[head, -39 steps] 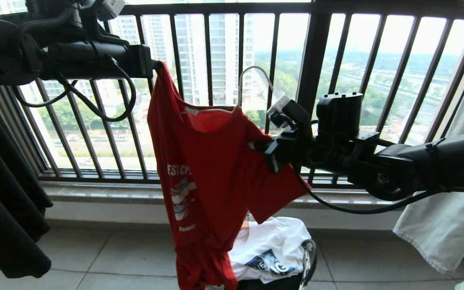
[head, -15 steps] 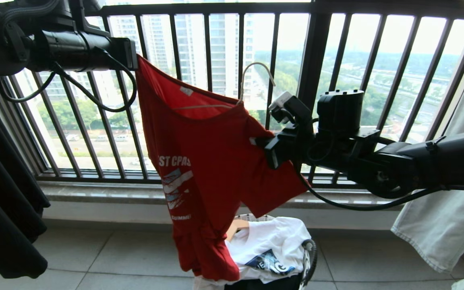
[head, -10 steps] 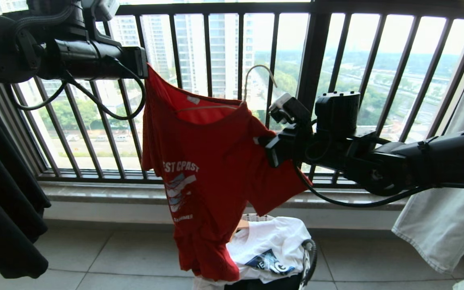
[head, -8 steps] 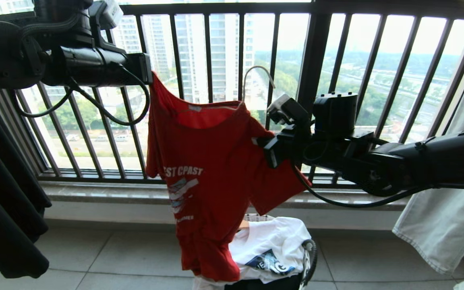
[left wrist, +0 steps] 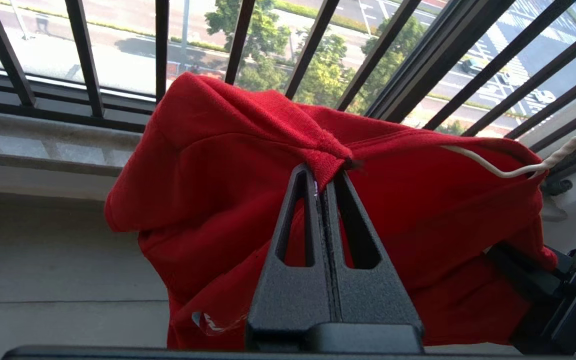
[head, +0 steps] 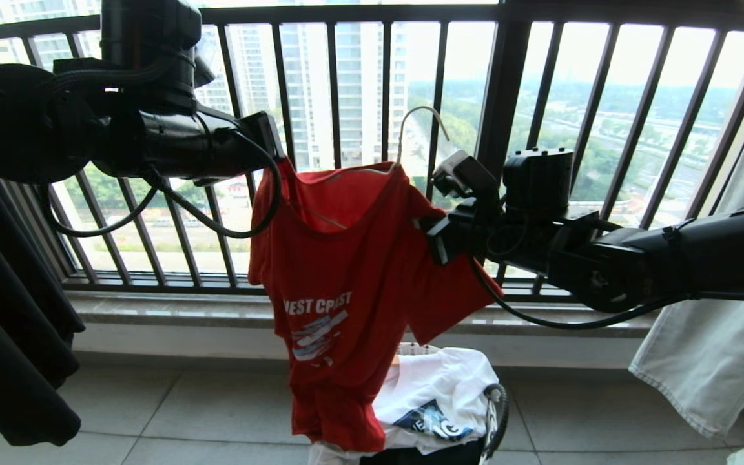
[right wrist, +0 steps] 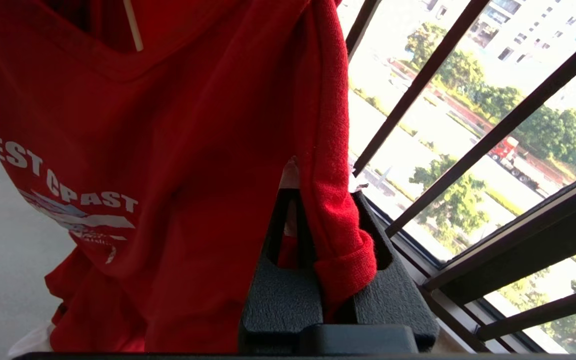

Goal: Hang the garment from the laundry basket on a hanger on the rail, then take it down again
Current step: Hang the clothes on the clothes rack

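Head view shows the red T-shirt (head: 340,284) hanging in mid-air between the two arms, close in front of the black window railing (head: 495,97), with open air and bare tiled floor (head: 185,413) to its lower left. Its hem droops down to the laundry basket (head: 495,413), which sits low at the near edge and holds a white printed shirt (head: 440,394). A black garment (head: 4,336) hangs at the far left and a pale grey-green one (head: 714,349) at the right, so room to either side is limited.

Compared with a second ago, the left arm has swung inward and lower, bringing its corner of the shirt toward the middle; the neckline now sags over the cream wire hanger (head: 411,129), whose hook stands up above the collar. The right arm has hardly shifted.

The left tool (head: 279,155) is pressed together, pinching a fold of fabric at the shirt's left shoulder; the left wrist view shows the cloth bunched at its tips (left wrist: 330,167). The right tool (head: 427,229) is likewise closed, gripping the right sleeve seam, seen clamped in the right wrist view (right wrist: 318,200).
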You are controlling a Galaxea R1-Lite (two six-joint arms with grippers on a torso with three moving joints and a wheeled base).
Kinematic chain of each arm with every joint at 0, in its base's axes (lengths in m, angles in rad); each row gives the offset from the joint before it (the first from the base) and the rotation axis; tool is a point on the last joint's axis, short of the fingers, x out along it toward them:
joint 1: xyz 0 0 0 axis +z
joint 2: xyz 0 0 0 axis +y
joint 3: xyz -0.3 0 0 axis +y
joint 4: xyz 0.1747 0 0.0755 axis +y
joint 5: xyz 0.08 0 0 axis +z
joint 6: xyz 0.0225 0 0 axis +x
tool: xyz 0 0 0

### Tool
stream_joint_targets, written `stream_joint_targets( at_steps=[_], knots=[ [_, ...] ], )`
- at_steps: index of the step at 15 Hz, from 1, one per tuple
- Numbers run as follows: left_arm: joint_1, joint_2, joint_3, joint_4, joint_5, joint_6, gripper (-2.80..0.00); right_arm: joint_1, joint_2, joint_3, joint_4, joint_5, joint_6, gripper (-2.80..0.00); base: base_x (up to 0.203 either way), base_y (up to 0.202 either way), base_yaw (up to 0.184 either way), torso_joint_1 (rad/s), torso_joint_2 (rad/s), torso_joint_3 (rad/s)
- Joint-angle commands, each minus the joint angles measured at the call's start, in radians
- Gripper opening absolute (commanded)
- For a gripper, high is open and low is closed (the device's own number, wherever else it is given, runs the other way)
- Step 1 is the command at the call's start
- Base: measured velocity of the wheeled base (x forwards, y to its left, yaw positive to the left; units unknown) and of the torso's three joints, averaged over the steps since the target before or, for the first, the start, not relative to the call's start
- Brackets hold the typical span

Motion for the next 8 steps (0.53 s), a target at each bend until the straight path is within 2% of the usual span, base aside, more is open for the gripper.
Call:
stream_joint_targets(
  at_steps=[1, 4, 7, 8],
  knots=[
    [-0.014, -0.003, 0.029, -0.01, -0.003, -0.022, -2.8, 0.006, 0.005, 0.005, -0.003, 0.001, 0.0, -2.8, 0.0, 0.0, 0.0, 0.0, 0.0, 0.0],
    [-0.039, 0.05, 0.037, -0.173, -0.002, -0.024, -2.8, 0.045, 0.037, 0.014, -0.003, 0.0, 0.0, -2.8, 0.0, 0.0, 0.0, 0.0, 0.0, 0.0],
    [-0.066, 0.051, 0.046, -0.197, 0.003, -0.1, -2.8, 0.085, 0.072, 0.005, -0.004, -0.024, 0.0, -2.8, 0.0, 0.0, 0.0, 0.0, 0.0, 0.0],
    [-0.068, 0.055, 0.046, -0.199, 0.003, -0.1, -2.8, 0.091, 0.075, 0.005, -0.004, -0.024, 0.002, -2.8, 0.0, 0.0, 0.0, 0.0, 0.0, 0.0]
  ],
)
